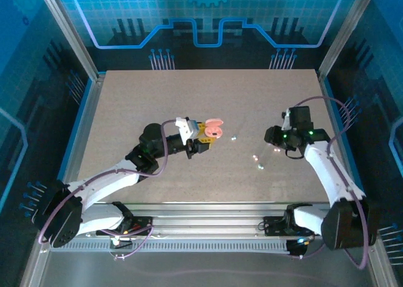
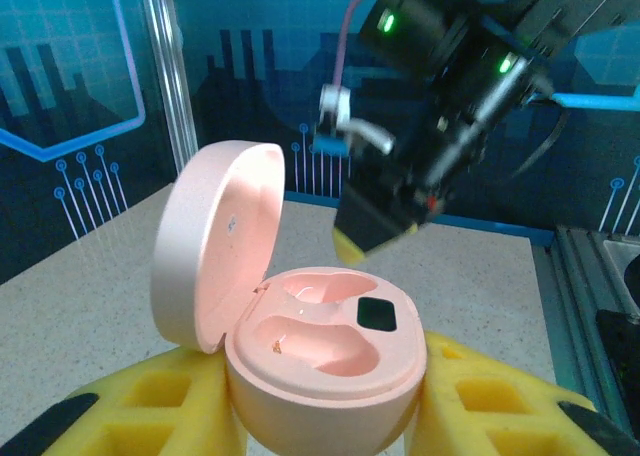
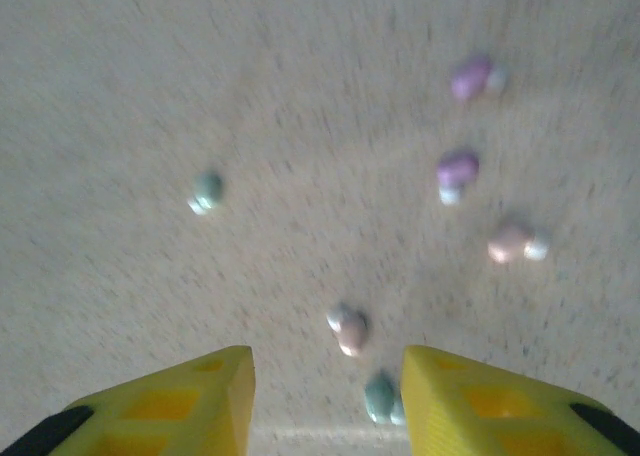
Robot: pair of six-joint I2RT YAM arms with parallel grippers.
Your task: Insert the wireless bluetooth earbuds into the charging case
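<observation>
Your left gripper has its yellow jaws pressed against both sides of the pale pink rounded plastic charging case, pinching it upright above the middle of the speckled beige table. The case's hinged lid stands open, tilted back. Inside the case, the two moulded wells show bare pink plastic, and a small dark rectangle sits beside the far well.

Your right gripper has its yellow jaws spread apart, touching nothing, and hovers over the table right of centre, about midway between the far and near edges. Below it, six tiny pastel wireless earbuds lie scattered on the table, each apart from the others. Two are purplish, two pinkish and two greenish, and one greenish earbud shows in the gap between the jaws.
</observation>
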